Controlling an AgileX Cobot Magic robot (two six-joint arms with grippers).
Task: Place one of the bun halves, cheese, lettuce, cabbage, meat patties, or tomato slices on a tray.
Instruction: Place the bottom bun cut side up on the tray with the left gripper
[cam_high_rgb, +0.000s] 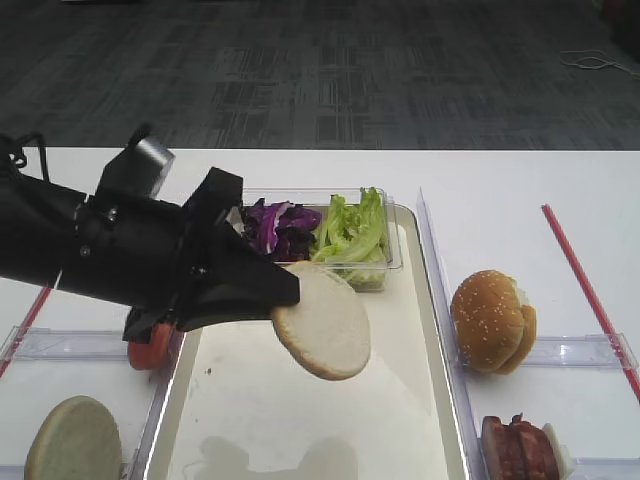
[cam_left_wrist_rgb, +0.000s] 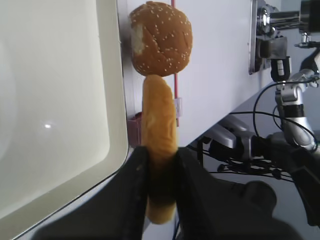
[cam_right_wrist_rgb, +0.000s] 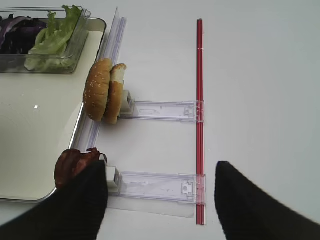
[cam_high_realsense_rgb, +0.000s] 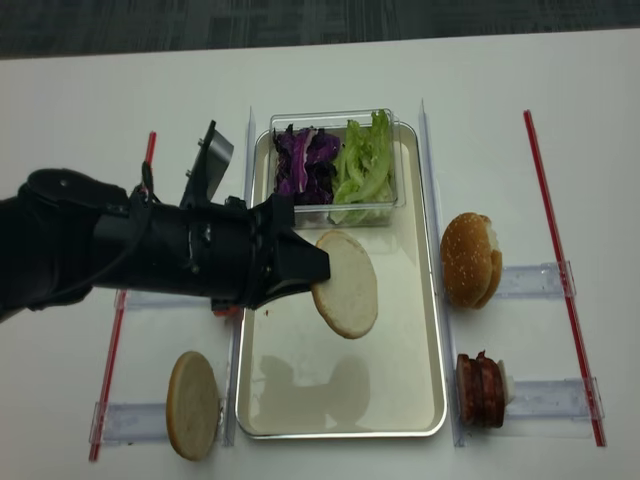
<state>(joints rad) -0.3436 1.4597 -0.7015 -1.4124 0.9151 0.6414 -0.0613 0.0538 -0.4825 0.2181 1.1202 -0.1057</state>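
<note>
left black tool (cam_high_realsense_rgb: 318, 268): clamped on edge of round pale cream bun half (cam_high_realsense_rgb: 347, 284) | bun juts beyond tool tips, over long cream-white silver-rimmed tray (cam_high_realsense_rgb: 400, 380), below clear tub | right tool (cam_right_wrist_rgb: 160, 197): fingers apart, holding nothing

I see a white desk (cam_high_rgb: 500, 180) with a dark carpet (cam_high_rgb: 320, 70) beyond it. A sesame bun (cam_high_rgb: 488, 320) stands on edge in a clear holder (cam_high_rgb: 575, 350), a red strip (cam_high_rgb: 585, 290) just beside it. A clear tub (cam_high_realsense_rgb: 390, 205) sits farther back.

The left arm hides most of the tomato slices (cam_high_rgb: 150, 348).
</note>
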